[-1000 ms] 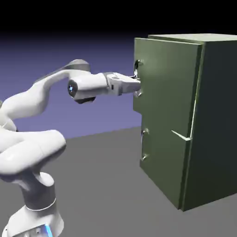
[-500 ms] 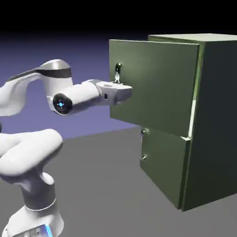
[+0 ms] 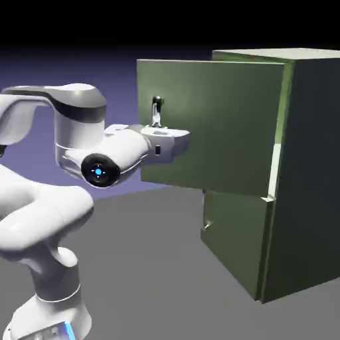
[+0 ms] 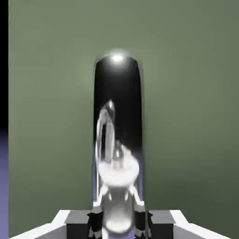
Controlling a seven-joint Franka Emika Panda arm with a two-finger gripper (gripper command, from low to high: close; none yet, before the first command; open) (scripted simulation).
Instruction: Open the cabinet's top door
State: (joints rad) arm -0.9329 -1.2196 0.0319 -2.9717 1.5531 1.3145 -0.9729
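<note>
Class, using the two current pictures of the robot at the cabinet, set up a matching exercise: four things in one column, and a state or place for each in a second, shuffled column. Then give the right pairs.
Things:
1. top door
2. lower door
3. handle
4. gripper

States or places:
A. shut against the cabinet
B. swung wide open, hinged at its right edge
C. closed on the grey bar
D. shiny upright bar, large in the middle of the hand view

Pairs: 1-B, 2-A, 3-D, 4-C
</note>
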